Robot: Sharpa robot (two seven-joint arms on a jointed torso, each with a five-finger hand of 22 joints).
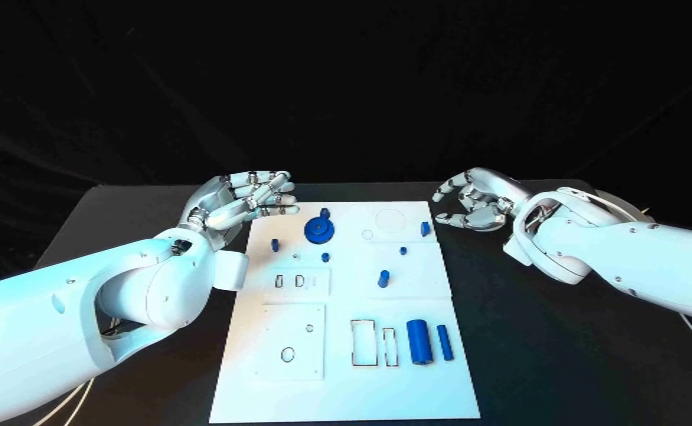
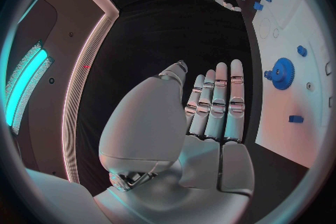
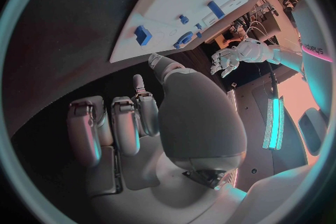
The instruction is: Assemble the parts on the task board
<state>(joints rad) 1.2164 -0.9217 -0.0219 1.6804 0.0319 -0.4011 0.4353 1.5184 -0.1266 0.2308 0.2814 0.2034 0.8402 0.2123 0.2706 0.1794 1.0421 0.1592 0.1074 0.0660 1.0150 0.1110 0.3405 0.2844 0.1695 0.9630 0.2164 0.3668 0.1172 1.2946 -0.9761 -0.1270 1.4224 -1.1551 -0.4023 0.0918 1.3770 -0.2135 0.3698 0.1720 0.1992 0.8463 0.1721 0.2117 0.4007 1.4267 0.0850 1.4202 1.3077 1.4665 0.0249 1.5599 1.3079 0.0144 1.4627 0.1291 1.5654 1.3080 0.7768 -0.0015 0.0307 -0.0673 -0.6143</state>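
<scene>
Both hands empty, parts unassembled on the white rectangular task board (image 1: 346,386).

Left hand (image 1: 240,200) hovers at the board's far-left corner, fingers spread; right hand (image 1: 473,202) off the far-right edge, fingers loosely curled, empty. The blue toothed gear (image 1: 319,231) lies nearest the left hand: advise approaching from above and pinching its rim squarely.

L hand (image 1: 242,198) & R hand (image 1: 473,203) both empty, fingers apart.

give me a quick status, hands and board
Left hand open, right hand open, both empty. Parts loose on task board. Nothing in the way.
</scene>
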